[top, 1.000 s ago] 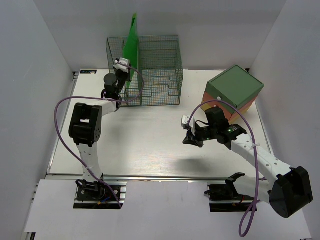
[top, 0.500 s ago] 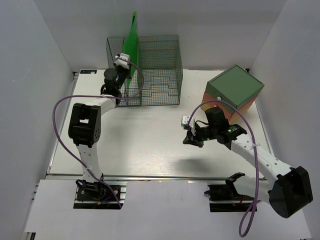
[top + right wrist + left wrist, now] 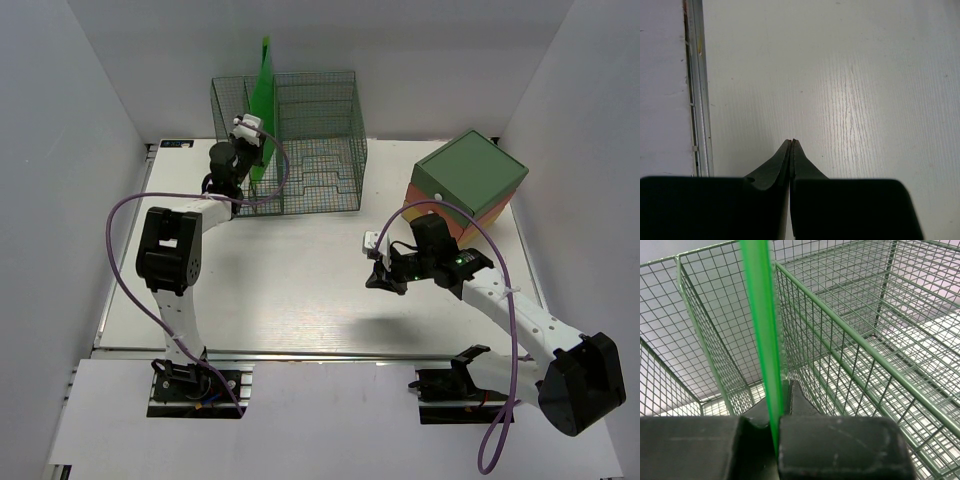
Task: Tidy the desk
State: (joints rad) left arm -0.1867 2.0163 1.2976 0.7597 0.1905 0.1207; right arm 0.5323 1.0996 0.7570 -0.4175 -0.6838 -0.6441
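The desk is a wide white tabletop with aluminium rails. At its back left, a thin green sheet stands upright on edge in the left part of a green wire-mesh rack. My left gripper is at the rack's front left wall, shut on the sheet's front edge. In the left wrist view the sheet runs up from between the closed fingertips of that gripper, with the rack's mesh all around. My right gripper hovers over the desk's middle right, shut and empty.
A green-topped drawer box with orange and yellow sides stands at the back right, just behind the right arm. An aluminium rail of the desk shows at the left of the right wrist view. White walls enclose the desk on three sides.
The left gripper has closed fully on the green sheet and shifted slightly at the rack's front wall; the rack's left side nudged a little left. The right arm has not moved.
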